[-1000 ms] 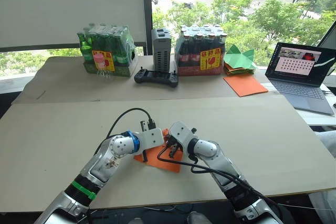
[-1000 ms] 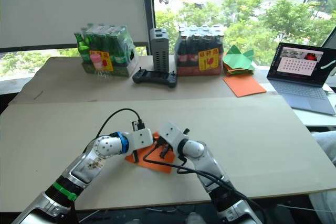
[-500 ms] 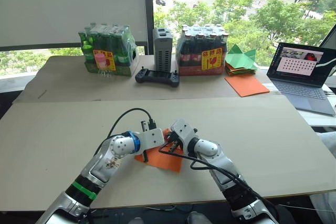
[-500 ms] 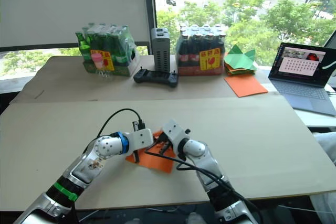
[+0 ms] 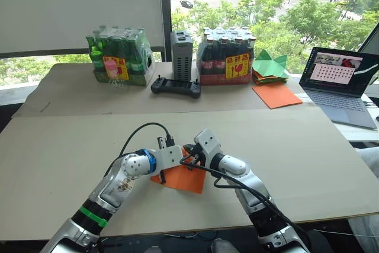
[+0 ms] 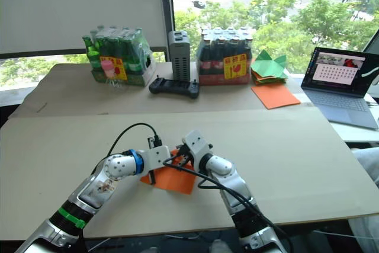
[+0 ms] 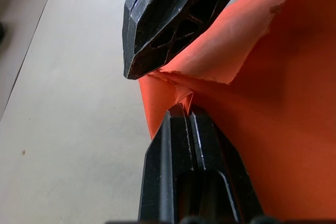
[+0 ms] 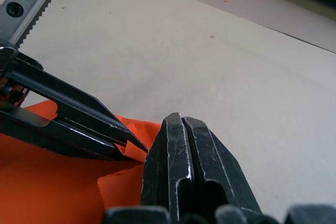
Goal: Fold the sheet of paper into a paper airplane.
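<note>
The sheet of paper [image 5: 185,179] lies flat and bright orange on the near middle of the table [image 5: 59,146], with one flap [image 7: 231,40] raised at its far corner. My left gripper [image 7: 184,109] is shut on that corner's edge [image 8: 128,148]. My right gripper [image 8: 180,118] is shut too. Its tips meet the left gripper's tips [image 5: 188,159], and the raised flap leans against the side of one finger [image 7: 157,35]. I see no paper between the right fingers. Both wrists hide the sheet's far edge in the head views.
At the back stand a pack of green bottles [image 5: 118,57], a grey box [image 5: 182,54], a black controller [image 5: 176,87] and a pack of dark bottles [image 5: 228,54]. Green paper shapes [image 5: 270,66], a smooth orange sheet [image 5: 276,95] and a laptop [image 5: 340,84] sit back right.
My right gripper has edged forward and left over the sheet, closing up to the left gripper's tips at the far corner. The left arm has stayed in place.
</note>
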`<state>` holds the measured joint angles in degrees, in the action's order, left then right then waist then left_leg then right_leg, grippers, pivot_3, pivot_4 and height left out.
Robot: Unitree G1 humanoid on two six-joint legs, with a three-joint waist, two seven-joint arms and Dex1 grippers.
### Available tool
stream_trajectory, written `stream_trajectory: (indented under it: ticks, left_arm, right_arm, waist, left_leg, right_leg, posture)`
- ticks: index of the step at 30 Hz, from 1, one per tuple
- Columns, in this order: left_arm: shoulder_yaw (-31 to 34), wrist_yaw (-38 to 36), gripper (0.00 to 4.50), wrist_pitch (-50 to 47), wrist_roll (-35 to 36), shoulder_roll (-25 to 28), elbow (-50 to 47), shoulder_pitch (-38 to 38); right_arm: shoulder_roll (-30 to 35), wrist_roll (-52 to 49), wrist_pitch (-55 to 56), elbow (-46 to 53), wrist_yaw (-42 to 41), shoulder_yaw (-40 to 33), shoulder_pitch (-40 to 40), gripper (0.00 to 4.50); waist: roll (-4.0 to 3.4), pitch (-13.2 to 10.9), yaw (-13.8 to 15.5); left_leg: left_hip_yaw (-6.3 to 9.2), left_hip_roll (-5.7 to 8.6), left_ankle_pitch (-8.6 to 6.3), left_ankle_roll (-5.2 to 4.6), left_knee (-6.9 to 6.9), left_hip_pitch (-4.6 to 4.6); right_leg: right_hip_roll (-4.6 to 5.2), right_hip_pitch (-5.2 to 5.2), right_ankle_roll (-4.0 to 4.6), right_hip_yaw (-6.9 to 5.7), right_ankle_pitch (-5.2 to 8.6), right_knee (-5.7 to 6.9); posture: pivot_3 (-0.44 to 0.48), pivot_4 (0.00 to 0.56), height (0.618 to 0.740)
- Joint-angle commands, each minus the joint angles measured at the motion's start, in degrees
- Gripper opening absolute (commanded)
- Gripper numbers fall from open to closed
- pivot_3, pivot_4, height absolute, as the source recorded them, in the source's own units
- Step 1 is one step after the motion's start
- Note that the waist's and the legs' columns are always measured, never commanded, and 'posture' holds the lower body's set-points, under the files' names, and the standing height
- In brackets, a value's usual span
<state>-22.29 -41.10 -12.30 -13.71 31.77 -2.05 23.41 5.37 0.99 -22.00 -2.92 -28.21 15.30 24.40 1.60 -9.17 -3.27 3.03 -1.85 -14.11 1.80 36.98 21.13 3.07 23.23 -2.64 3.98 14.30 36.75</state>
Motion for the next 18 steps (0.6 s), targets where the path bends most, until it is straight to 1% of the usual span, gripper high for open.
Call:
stream_trajectory:
  ticks: [1, 18]
  left_arm:
    - [-0.19, -1.28, 0.02, -1.00, -1.02, 1.19, 1.36, -1.88]
    - [1.63, -3.48, 0.02, -0.46, 0.24, 2.98, -1.34, -3.69]
  right_arm:
    - [0.11, -0.15, 1.66, 0.55, 0.05, 0.16, 0.78, 0.00]
    - [-0.24, -0.37, 2.71, -0.99, 0.48, 0.26, 0.87, 0.00]
  waist:
    - [0.00, 0.00, -0.10]
    - [-0.02, -0.01, -0.77]
  left_leg:
    - [0.00, 0.00, 0.00, 0.00, 0.00, 0.00]
    - [0.00, -0.01, 0.00, 0.00, -0.01, 0.00]
  right_leg:
    - [0.00, 0.00, 0.01, 0.00, 0.00, 0.00]
    - [-0.01, 0.01, 0.03, 0.00, -0.02, 0.01]
  posture:
    - [0.000, 0.150, 0.740]
    - [0.000, 0.150, 0.740]
